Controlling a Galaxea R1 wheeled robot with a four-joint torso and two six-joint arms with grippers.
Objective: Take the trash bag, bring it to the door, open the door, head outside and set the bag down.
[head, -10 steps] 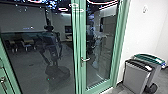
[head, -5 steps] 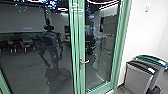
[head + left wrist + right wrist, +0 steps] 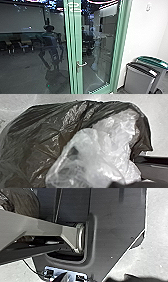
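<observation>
Green-framed glass door (image 3: pixel 79 45) shut. Dark plastic trash bag (image 3: pixel 37 136) in left wrist view. Grippers released or clenched? Can't tell tbh.

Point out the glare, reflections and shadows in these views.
Head view: the dark door glass mirrors what looks like the robot, with bright lights streaked along the top; left wrist view: glints on the dark trash bag, brighter sheen on the pale plastic; right wrist view: dark, shadow-like patches along the pale floor's lower edge.

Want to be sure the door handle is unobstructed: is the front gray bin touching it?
Apart. The head view shows glass, green frame and white wall between handle and bin.
</observation>
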